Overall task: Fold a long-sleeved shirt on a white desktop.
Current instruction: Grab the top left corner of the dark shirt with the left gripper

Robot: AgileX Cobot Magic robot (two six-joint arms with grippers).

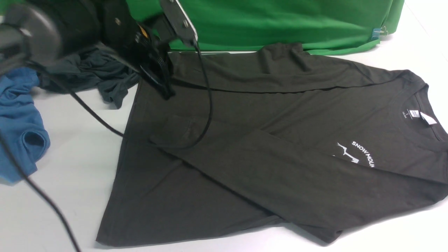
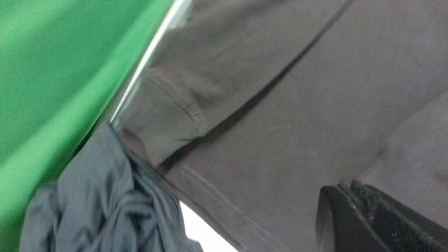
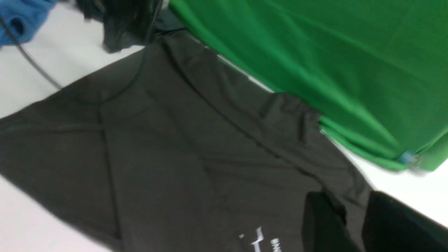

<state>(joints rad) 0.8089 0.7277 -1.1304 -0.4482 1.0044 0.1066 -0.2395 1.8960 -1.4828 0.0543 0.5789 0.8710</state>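
The dark long-sleeved shirt (image 1: 280, 140) lies flat on the white desktop (image 1: 77, 150), its collar and white neck label (image 1: 420, 117) to the right. Both sleeves are folded across the body, and the near one half covers the white mountain print (image 1: 357, 154). My left gripper (image 1: 167, 91) hangs over the shirt's far left corner. In the left wrist view its fingers (image 2: 344, 187) are pressed together with no cloth between them, well above the fabric (image 2: 280, 122). My right gripper (image 3: 346, 203) is outside the front view. It stands open above the shirt's shoulder (image 3: 175, 157), near the print (image 3: 266, 241).
A green cloth (image 1: 280, 21) hangs along the back edge. A crumpled dark grey garment (image 1: 94, 73) and a blue garment (image 1: 17, 115) lie at the left. A black cable (image 1: 210, 105) from the left arm droops across the shirt, and another cable runs over the front left of the desktop.
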